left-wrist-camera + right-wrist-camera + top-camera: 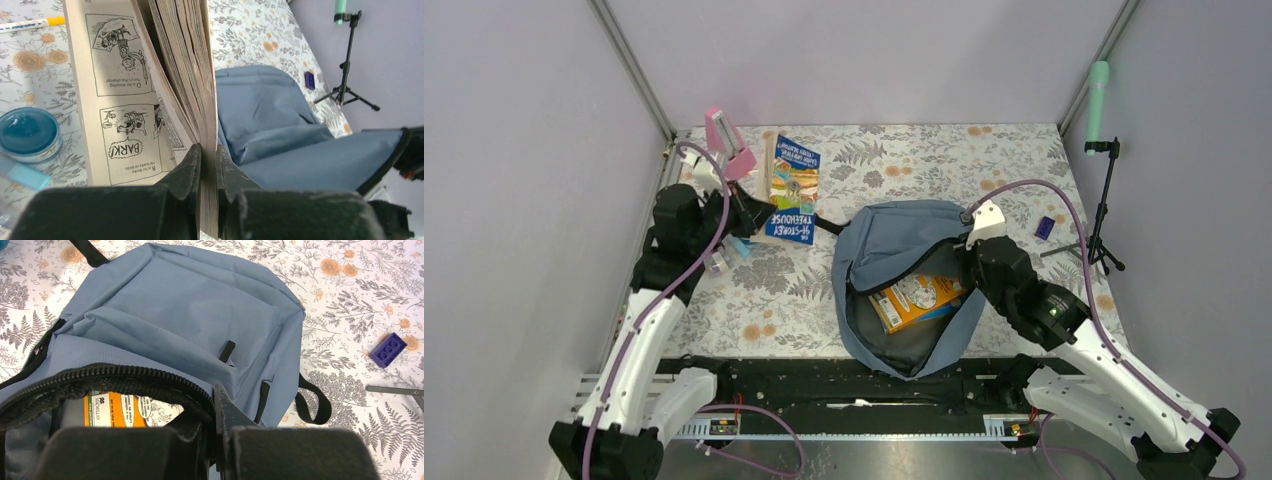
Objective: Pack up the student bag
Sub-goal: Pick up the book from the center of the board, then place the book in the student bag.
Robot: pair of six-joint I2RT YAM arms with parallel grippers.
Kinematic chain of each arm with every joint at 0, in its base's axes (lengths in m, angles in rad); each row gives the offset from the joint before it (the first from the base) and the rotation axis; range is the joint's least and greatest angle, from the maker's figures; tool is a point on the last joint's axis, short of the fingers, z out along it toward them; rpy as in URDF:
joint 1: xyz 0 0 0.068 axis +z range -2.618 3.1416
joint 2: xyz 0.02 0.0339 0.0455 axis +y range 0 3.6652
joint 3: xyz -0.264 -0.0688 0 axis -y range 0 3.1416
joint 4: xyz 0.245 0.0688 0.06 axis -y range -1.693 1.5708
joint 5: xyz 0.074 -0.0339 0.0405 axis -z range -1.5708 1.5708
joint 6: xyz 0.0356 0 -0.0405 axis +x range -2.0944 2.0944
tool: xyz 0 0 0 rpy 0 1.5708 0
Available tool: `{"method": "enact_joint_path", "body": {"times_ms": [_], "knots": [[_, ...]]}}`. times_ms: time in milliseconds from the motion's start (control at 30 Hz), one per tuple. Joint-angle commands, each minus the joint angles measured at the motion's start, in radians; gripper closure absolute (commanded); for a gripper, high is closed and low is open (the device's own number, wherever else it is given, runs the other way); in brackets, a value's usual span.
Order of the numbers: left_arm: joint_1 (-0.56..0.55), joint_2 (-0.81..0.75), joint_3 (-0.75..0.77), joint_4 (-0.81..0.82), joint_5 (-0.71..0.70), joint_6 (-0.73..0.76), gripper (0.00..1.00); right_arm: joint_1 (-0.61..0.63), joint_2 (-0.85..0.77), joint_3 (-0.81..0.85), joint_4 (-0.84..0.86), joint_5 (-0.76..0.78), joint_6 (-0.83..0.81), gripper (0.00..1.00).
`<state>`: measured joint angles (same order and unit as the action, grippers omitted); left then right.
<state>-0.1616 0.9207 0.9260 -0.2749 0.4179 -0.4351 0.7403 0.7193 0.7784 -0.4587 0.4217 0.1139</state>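
Note:
The grey-blue student bag (894, 240) lies open in the middle of the table, its mouth toward the near edge, with an orange book (917, 298) inside. My right gripper (969, 262) is shut on the bag's zipper rim (150, 380) and holds the mouth open. My left gripper (749, 212) is shut on the near edge of a blue paperback book (791, 188) at the back left; the book (185, 75) is held up off the table with pages fanning open. The bag also shows in the left wrist view (280, 125) and the right wrist view (190, 305).
A pink object (724, 135) stands at the back left. A teal lidded pot (27, 132) and a yellow-tipped pen (30, 24) lie left of the book. A purple brick (1044, 227) and a small tripod (1106, 215) with a green microphone (1099, 95) are at right.

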Motion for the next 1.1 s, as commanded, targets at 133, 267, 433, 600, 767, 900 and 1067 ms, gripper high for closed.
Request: {"method": "enact_joint_path", "body": {"times_ms": [133,267,433,600,767,900,1067], "knots": [[0.0,-0.211,0.113,-0.097,0.068,0.173,1.0,-0.002,0.078,0.137,0.004,0.066,0.021,1.0],[-0.001,-0.252,0.127,-0.115,0.226,0.17,1.0,-0.002,0.115,0.175,-0.017,0.072,0.03,1.0],[-0.01,-0.273,0.149,-0.201,0.411,0.181,1.0,-0.003,0.158,0.236,-0.048,0.089,0.029,1.0],[-0.021,-0.311,0.179,-0.296,0.543,0.166,1.0,-0.003,0.194,0.281,-0.055,0.098,0.017,1.0],[-0.027,-0.328,0.22,-0.359,0.707,0.116,1.0,-0.004,0.262,0.342,-0.054,0.165,-0.004,1.0],[-0.084,-0.335,0.204,-0.359,0.738,0.087,1.0,-0.005,0.367,0.408,-0.052,0.273,0.011,1.0],[-0.16,-0.318,0.156,-0.359,0.709,0.088,1.0,-0.01,0.466,0.504,-0.051,0.27,0.028,1.0]]}}
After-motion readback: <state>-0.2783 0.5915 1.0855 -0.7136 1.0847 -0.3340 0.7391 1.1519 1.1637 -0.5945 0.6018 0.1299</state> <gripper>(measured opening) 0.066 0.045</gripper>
